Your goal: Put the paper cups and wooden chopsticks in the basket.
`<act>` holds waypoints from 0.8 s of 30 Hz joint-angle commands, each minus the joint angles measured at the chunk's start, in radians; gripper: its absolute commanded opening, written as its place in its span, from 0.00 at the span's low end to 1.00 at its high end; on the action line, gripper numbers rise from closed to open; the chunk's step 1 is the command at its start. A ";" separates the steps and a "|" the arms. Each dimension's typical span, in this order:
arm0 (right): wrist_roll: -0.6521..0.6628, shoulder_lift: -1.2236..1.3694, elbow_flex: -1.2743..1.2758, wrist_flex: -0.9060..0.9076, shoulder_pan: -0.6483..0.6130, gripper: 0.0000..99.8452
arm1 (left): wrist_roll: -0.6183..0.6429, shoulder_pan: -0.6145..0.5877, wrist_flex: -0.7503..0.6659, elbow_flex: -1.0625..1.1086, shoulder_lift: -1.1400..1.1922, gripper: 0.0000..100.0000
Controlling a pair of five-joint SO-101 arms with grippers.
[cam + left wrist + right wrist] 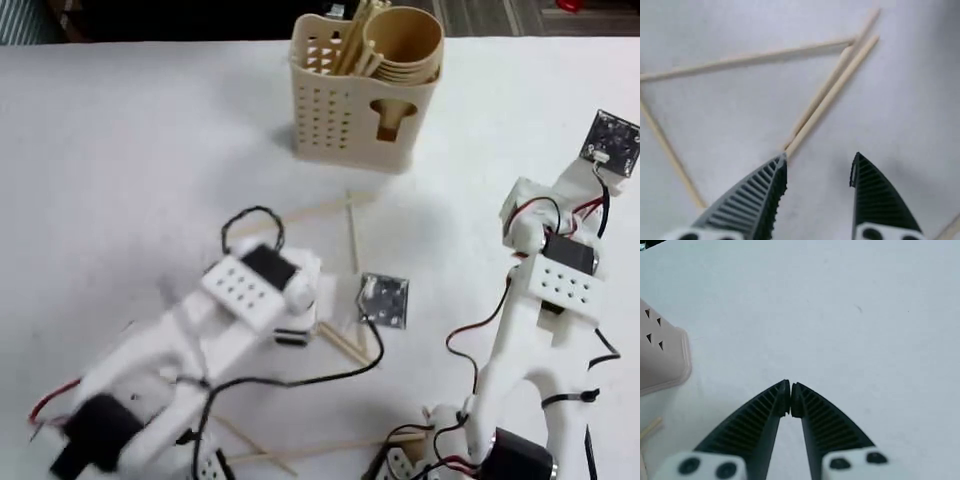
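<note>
The cream perforated basket [350,110] stands at the back of the table with stacked paper cups [405,45] and several wooden chopsticks [350,40] inside. My left gripper [817,170] is open just above the table. A pair of loose chopsticks [832,95] lies side by side, its near end at one fingertip [777,167]. Another chopstick [745,59] lies across the pair's far end. My right gripper [790,396] is shut on nothing above bare table, with the basket's corner [662,360] to one side.
More loose chopsticks lie on the white table: one [353,235] and a slanted one [310,212] in front of the basket, a pair [340,342] by the left arm [250,290], and others [330,445] near the front edge. The right arm [550,280] stands at the right.
</note>
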 commanded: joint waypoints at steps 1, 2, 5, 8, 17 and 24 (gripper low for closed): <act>-0.003 -0.008 -0.055 0.002 0.004 0.02 | -0.009 -0.038 -0.023 -0.161 0.229 0.21; -0.003 -0.008 -0.055 0.002 0.004 0.02 | -0.011 -0.038 -0.021 -0.196 0.283 0.21; -0.003 -0.008 -0.055 0.002 0.004 0.02 | -0.011 -0.042 -0.023 -0.292 0.424 0.21; -0.003 -0.008 -0.055 0.002 0.005 0.02 | -0.009 -0.042 -0.023 -0.356 0.530 0.21; -0.003 -0.012 -0.055 0.001 0.005 0.02 | -0.006 -0.035 0.028 -0.399 0.587 0.05; -0.003 -0.012 -0.055 0.001 0.005 0.02 | 0.040 -0.038 0.029 -0.331 0.575 0.02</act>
